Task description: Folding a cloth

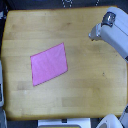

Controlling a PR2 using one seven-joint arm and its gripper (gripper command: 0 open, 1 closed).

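1. Cloth (49, 64) lies flat and unfolded on the wooden desk (85, 90), toward the exterior view's left of centre, turned so its four corners point roughly like a slanted diamond. No crease or doubled layer shows, so by my reading the fold has not begun.

2. Arm (112, 35) enters from the exterior view's upper right and sits well apart from the cloth, over the desk's far right part. Its end effector cannot be made out clearly in this blurred view; I cannot tell whether it is open or closed, and nothing appears to be held.

3. Step in hand, as I judge it: reach across and take one corner. The corner nearest the arm, the upper one at the cloth's right, looks like the easiest to reach.

4. To do it well, come down on the corner itself rather than the middle of an edge, pinch only the thin fabric, and lift just enough to clear the desk.

5. Carry that corner toward the opposite one along the cloth's own diagonal or edge line, keeping the rest lying still; dragging too low would likely bunch or slide the whole sheet.

6. Release only once the edges line up.
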